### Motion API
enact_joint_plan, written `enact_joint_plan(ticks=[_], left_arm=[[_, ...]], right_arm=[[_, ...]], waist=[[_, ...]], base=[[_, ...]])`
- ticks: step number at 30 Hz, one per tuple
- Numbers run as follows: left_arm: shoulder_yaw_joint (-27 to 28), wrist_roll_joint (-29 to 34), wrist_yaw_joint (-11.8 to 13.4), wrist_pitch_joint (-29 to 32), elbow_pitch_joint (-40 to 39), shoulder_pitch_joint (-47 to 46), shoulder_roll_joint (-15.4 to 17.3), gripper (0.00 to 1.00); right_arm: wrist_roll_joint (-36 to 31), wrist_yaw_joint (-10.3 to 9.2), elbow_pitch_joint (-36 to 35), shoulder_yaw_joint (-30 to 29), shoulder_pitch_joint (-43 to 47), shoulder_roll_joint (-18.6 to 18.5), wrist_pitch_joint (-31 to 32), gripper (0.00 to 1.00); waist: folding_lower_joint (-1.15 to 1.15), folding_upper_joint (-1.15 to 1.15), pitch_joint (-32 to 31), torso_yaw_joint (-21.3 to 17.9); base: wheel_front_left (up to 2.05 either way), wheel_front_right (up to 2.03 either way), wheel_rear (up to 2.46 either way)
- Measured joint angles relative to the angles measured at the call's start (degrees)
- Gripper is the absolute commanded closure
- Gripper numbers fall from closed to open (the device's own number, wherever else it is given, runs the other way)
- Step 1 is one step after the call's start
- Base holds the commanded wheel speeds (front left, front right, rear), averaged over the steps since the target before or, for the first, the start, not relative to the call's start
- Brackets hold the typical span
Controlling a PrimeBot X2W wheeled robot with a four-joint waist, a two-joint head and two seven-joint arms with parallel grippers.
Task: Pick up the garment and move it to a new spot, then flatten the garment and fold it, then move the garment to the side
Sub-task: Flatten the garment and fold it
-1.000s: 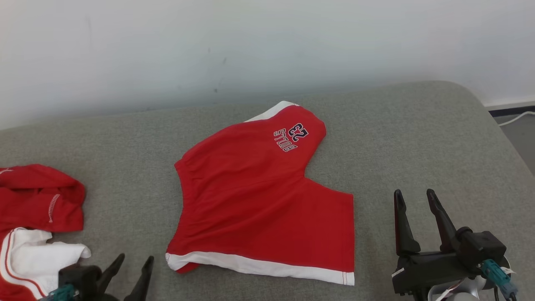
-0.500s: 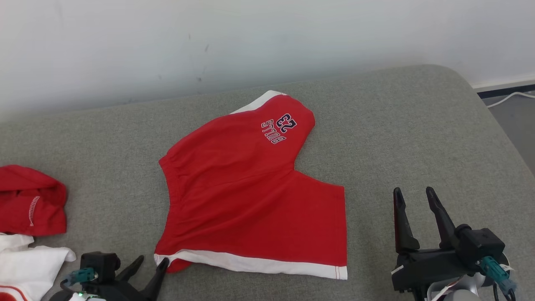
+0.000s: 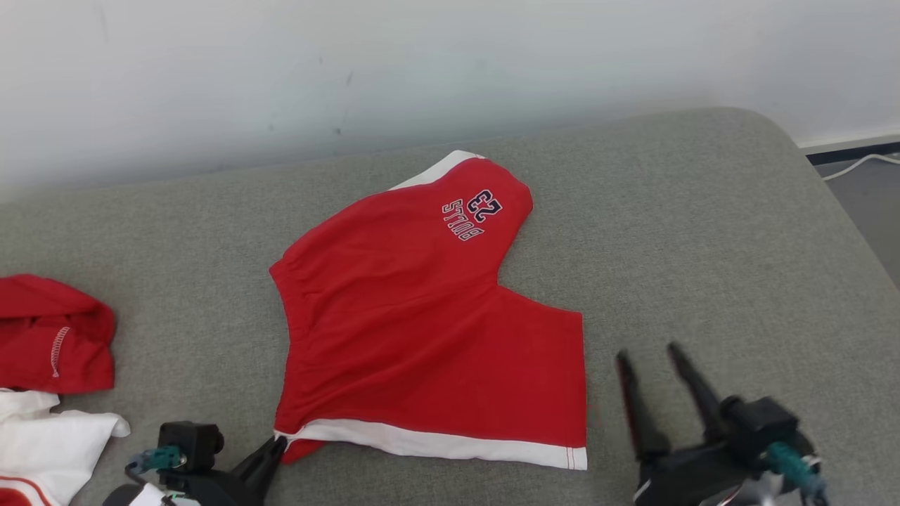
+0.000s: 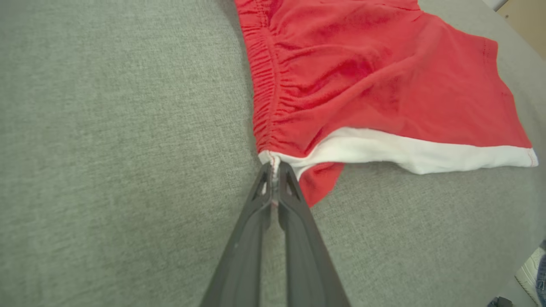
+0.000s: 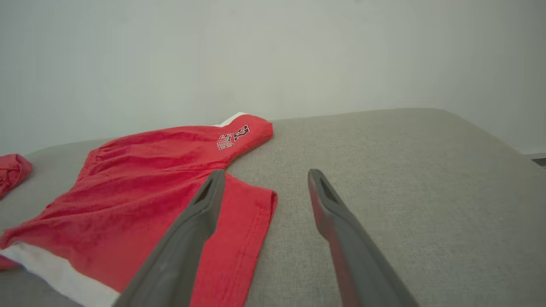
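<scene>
Pinching the near-left corner of the red shorts (image 4: 384, 85), where the gathered waistband meets the white band (image 4: 405, 151), the left gripper (image 4: 275, 168) has its jaws pressed together on a thin fold of fabric. A small red flap sticks out just below the band beside the fingertips. The right gripper (image 3: 648, 353), blurred in the head view, holds its jaws wide apart with nothing between them, just beside the shorts' near-right leg hem. The shorts lie spread mostly flat in the middle of the grey cushion (image 3: 703, 232), one leg with a "BULLS 23" print (image 3: 472, 214) pointing toward the pale wall (image 3: 422, 70). Well apart at the left edge lie a crumpled red garment (image 3: 53, 334) and a white garment (image 3: 49, 443).
</scene>
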Motion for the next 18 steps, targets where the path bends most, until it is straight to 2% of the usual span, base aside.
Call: enact_joint_plan(ticks=[1,4,8,13,18], left_arm=[[-0.4,0.0,0.0,0.0,0.0,-0.3,-0.1,1.00],[-0.9,0.0,0.0,0.0,-0.3,-0.7,-0.3,1.00],[-1.9,-0.1,-0.1,0.0,-0.4,-1.3,-0.7,1.00],[-2.7,-0.2,-0.1,0.0,-0.3,-2.6,-1.0,1.00],[-2.9,-0.6,-0.1,-0.1,0.0,-3.0,-0.9,1.00]], right_arm=[[0.0,1.15,0.5,1.2,0.5,-0.3,1.2,0.00],[0.0,2.97,2.1,3.9,1.6,-0.4,4.2,0.00],[0.0,4.02,4.8,6.8,1.5,0.1,8.1,0.00],[0.0,4.02,7.6,7.4,1.7,0.5,12.0,0.00],[-0.1,3.02,8.8,7.0,1.8,0.5,14.5,0.00]], waist=[[0.00,0.00,0.0,0.2],[0.00,0.00,0.4,0.6],[0.00,0.00,1.0,1.3],[0.00,0.00,1.8,2.4],[0.00,0.00,2.4,2.9]], base=[[0.00,0.00,0.00],[0.00,0.00,0.00],[0.00,0.00,0.00],[0.00,0.00,0.00],[0.00,0.00,0.00]])
